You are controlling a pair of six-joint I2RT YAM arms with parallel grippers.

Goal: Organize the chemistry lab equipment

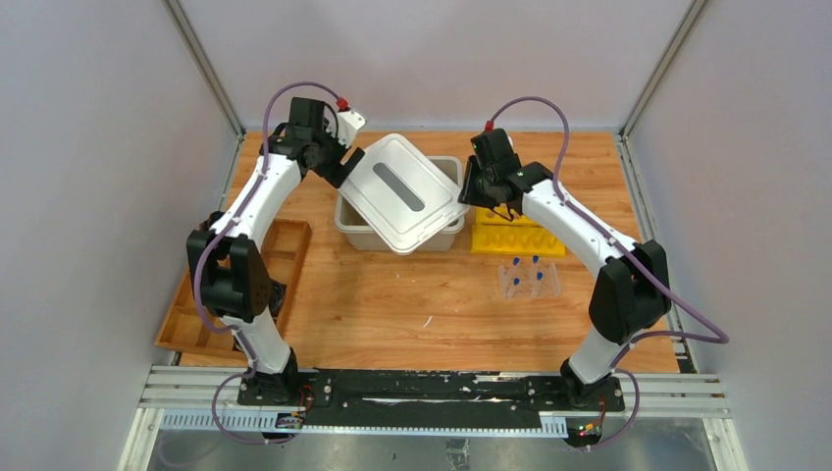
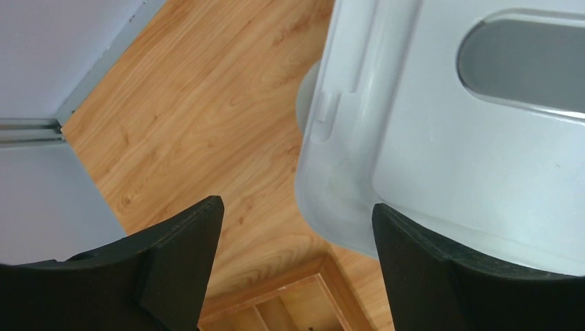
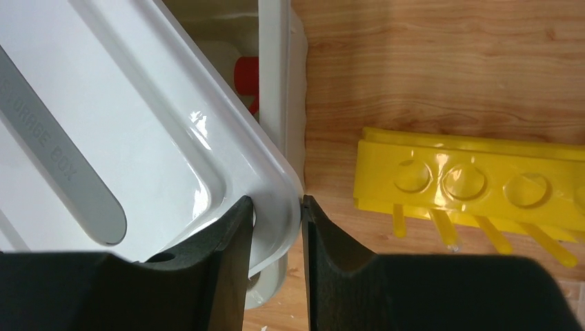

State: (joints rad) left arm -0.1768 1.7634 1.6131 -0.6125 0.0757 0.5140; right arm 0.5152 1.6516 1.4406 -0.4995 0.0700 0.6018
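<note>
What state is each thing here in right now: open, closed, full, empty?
lid: skewed across the box, one corner pinched.
storage box: partly uncovered, red-nozzled bottle inside.
right gripper: closed on the lid's corner.
left gripper: open, holding nothing.
yellow rack: visible holes empty.
blue-capped tubes: upright in their clear stand.

The left arm (image 1: 258, 194) and right arm (image 1: 574, 224) have white links with black joints and bases. A purple cable (image 1: 294, 87) loops along each, ending in a red plug (image 1: 342, 102). Fingers (image 3: 207, 276) are black wedges.
</note>
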